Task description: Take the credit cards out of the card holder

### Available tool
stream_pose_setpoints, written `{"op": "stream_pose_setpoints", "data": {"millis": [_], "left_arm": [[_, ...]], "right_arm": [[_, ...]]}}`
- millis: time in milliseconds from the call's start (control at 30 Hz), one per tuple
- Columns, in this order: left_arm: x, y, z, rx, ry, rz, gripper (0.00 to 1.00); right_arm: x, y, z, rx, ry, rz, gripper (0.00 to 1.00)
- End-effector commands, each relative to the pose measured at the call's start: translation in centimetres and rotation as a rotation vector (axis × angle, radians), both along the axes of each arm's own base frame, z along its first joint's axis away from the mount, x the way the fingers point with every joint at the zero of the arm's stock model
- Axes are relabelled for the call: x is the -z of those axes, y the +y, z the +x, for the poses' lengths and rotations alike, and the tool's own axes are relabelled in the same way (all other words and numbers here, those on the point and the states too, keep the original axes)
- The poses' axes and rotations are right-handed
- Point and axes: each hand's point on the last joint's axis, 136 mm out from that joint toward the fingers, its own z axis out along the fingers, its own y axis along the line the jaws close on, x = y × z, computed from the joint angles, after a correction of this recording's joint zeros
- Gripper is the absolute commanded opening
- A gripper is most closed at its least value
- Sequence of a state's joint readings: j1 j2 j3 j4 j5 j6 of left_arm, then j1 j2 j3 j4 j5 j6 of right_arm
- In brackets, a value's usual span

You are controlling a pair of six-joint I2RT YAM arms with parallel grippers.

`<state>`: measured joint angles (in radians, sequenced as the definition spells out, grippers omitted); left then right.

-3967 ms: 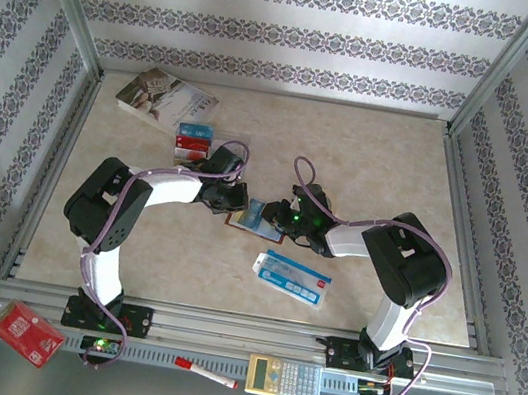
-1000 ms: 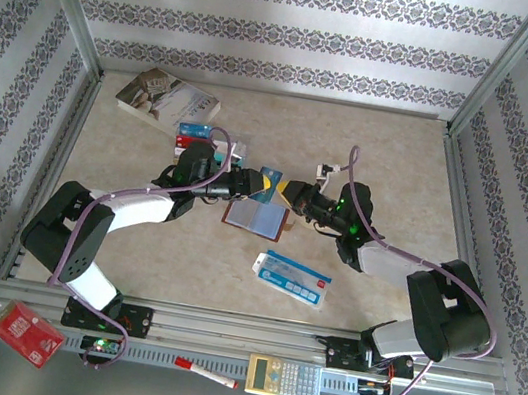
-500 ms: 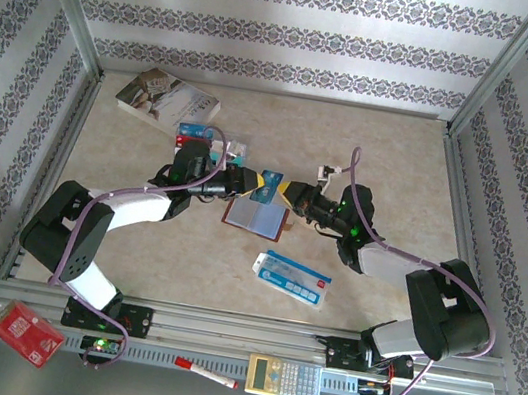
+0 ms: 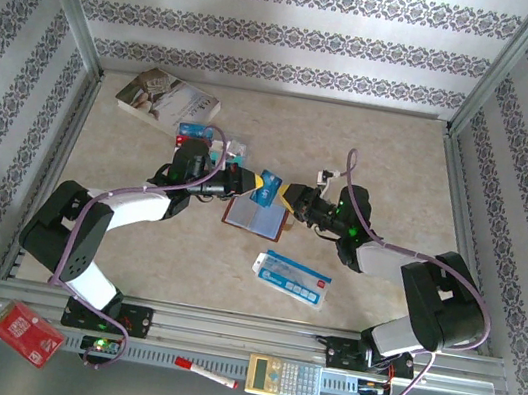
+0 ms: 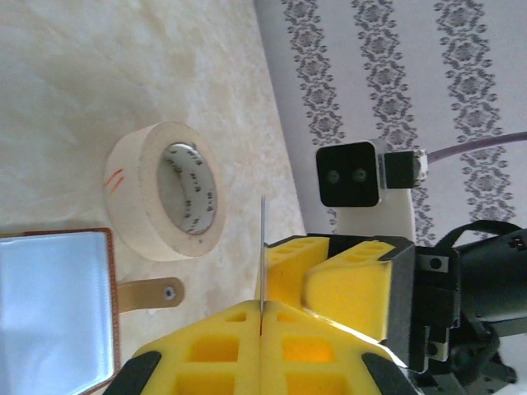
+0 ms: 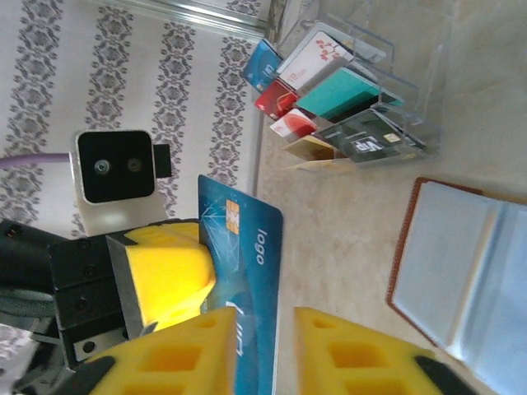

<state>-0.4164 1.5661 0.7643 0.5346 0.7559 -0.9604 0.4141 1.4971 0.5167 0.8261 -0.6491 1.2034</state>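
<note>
The blue plastic credit card (image 6: 251,255) with a gold chip is already out of the reddish-brown leather card holder (image 6: 461,271). It hangs in the air well above the holder's far edge, while the holder lies open and flat on the beige table (image 4: 382,157).

The left gripper (image 5: 262,329) has its yellow foam pads pressed together on one end of the card, which the left wrist camera sees edge-on as a thin line. The right gripper (image 6: 263,325) has its jaws partly apart around the other end, with a gap showing on one side, so it seems to have no real hold.

The main risk is in parting the two arms. The left pads hold only a narrow strip, so if a right pad drags on the card face while backing off, the card could twist, slip free and drop onto the holder. The grippers are also very close and could knock each other.

Beyond the holder stands a clear plastic rack (image 6: 387,74) with other cards in it. It looks light, and a skewed card could push or tip it. I cannot tell whether the holder's grey-blue sleeves hold more cards.
</note>
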Motion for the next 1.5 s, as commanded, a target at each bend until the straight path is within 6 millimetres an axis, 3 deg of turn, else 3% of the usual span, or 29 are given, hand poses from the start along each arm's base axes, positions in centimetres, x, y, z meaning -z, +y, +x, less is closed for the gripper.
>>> {"op": "stream_pose_setpoints", "data": {"millis": [0, 167, 367, 700, 1033, 1200, 1467], "left_arm": [[-1.2, 1.3, 0.7, -0.037, -0.057, 0.067, 0.0], [-0.9, 3.7, 1.1, -0.091, -0.062, 0.203, 0.0], [-2.1, 6.4, 1.5, -0.13, -0.13, 0.387, 0.0], [-3.1, 6.0, 3.3, -0.105, -0.175, 0.44, 0.0], [-4.3, 9.2, 7.0, -0.046, -0.322, 0.784, 0.0], [-6.5, 10.2, 8.3, 0.005, -0.482, 0.787, 0.0], [-9.3, 15.0, 10.9, -0.003, -0.588, 0.875, 0.0]], "right_arm": [[1.5, -0.8, 0.4, 0.028, 0.011, -0.066, 0.34], [3.2, -1.8, 0.1, 0.065, 0.049, -0.155, 0.51], [3.4, -3.0, -0.4, 0.087, 0.026, -0.275, 0.66], [3.9, -3.2, -0.8, 0.085, -0.022, -0.452, 0.85], [5.0, -2.8, -0.3, 0.054, 0.014, -0.575, 0.96], [5.0, -2.7, -0.2, 0.016, 0.01, -0.613, 0.98], [5.1, -3.3, 0.7, 0.024, 0.031, -0.646, 0.98]]}}
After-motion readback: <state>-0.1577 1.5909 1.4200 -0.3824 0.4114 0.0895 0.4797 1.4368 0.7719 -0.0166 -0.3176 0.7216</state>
